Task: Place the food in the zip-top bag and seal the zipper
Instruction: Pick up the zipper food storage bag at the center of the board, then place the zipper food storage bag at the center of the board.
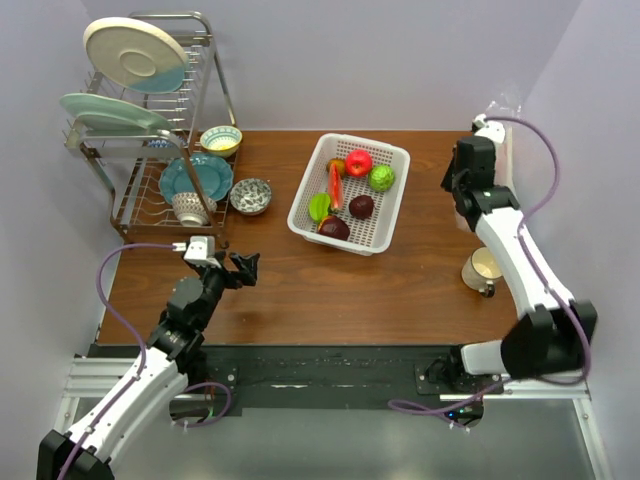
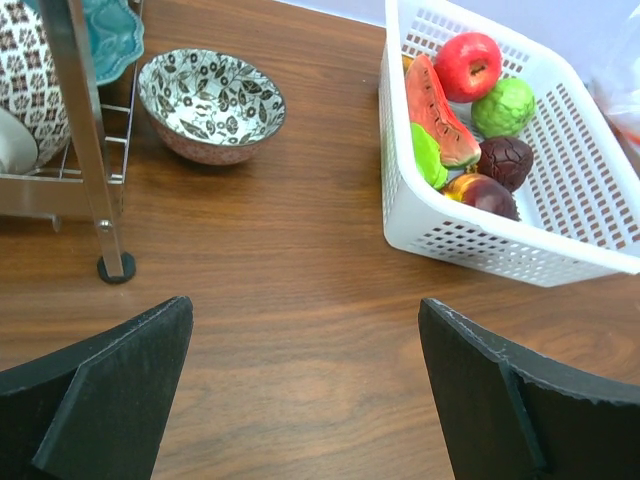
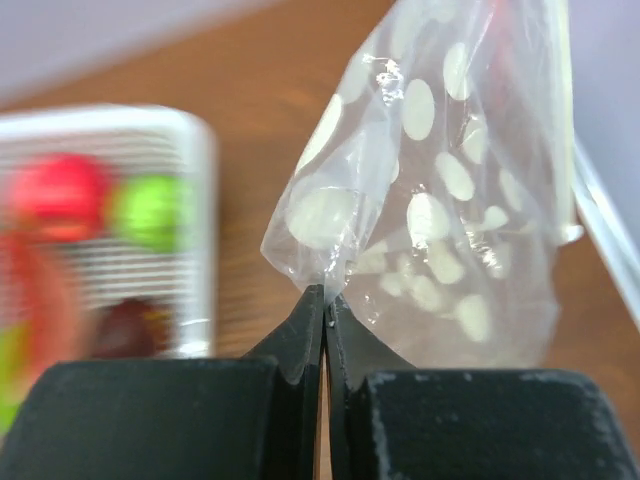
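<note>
Food lies in the white basket, mid-table toward the far side. My left gripper hangs short of the basket, fingers spread wide. My right gripper is pinched tight on a clear white-dotted bag at the table's far right.

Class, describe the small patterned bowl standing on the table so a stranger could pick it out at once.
On the left of the table stands a metal dish rack. Between it and the white basket, a small bowl sits on the bare wood. Unlike the yellow-rimmed bowl behind it, its inside is white with a dark leafy pattern.
</note>
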### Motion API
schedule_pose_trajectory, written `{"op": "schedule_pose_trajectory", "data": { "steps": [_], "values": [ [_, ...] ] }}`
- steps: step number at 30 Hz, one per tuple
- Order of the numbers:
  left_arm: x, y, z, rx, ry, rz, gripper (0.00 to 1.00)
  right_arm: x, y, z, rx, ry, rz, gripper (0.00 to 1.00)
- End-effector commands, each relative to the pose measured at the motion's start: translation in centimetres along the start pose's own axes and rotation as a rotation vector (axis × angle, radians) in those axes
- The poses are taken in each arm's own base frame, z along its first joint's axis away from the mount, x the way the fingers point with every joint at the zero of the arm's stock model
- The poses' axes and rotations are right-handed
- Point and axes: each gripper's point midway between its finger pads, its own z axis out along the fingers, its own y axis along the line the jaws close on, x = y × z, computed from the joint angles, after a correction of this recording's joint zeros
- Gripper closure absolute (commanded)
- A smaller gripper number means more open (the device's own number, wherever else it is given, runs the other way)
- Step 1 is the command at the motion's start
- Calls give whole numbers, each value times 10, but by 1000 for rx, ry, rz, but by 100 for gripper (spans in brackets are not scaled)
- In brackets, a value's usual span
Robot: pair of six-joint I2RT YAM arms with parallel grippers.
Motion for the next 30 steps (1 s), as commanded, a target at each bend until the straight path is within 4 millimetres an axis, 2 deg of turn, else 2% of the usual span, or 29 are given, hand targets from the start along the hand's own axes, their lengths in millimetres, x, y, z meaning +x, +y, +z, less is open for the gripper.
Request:
{"op": "schedule_pose_trajectory", "data": {
  "steps": [1,3,5,6,7,8,10,11,14,15,17,18,20,21,22,23,25,26,28,30],
  "values": [
    [-24,-13,0,8,-57,-185,0,-50,109,-100,-714,-66,12,100],
    [-38,-31,0,94,-89,-217,0,-63,150,-161,-987,-94,-22,100],
    [-51,-52,-2,199,-108,-243,0,-59,182,-229,-1255,-71,-61,100],
    [-54,-57,-2,216,-106,-247,0,-62,188,-252,-1345,-68,-58,100],
    [-57,-61,-2,231,-99,-250,0,-62,192,-287,-1507,-33,-45,100],
    [-65,-65,-1,233,-94,-251,0,-67,189,-306,-1566,-42,-32,100],
    [-71,-69,-2,243,-88,-243,0,-65,184,-317,-1599,-40,-6,100],
    [-77,-72,-3,251,-92,-239,0,-69,178,-315,-1545,-69,18,99],
    [-83,-74,-8,262,-101,-228,0,-40,168,-268,-1313,28,90,97],
    [-83,-74,-9,262,-101,-224,0,-13,164,-251,-1262,110,101,98],
    [-83,-72,-12,258,-104,-217,0,17,159,-228,-1194,208,128,99],
    [-83,-71,-12,253,-103,-212,0,48,154,-204,-1124,291,144,96],
    [-76,-68,-11,245,-91,-203,0,86,139,-171,-991,391,163,65],
    [-74,-68,-11,244,-85,-199,0,110,126,-149,-882,431,159,50],
    [-69,-67,-10,245,-72,-193,0,136,111,-131,-771,502,130,29],
    [-64,-66,-9,240,-54,-189,0,147,99,-120,-688,523,102,26],
    [-59,-65,-7,236,-42,-182,0,162,68,-99,-495,530,27,22],
    [-53,-67,-6,251,-18,-174,0,161,61,-96,-459,510,13,22],
    [-46,-66,-4,248,1,-164,0,150,52,-95,-429,438,-8,22],
    [-38,-63,1,229,26,-157,1,140,51,-99,-443,397,-14,22]
  ]
}}
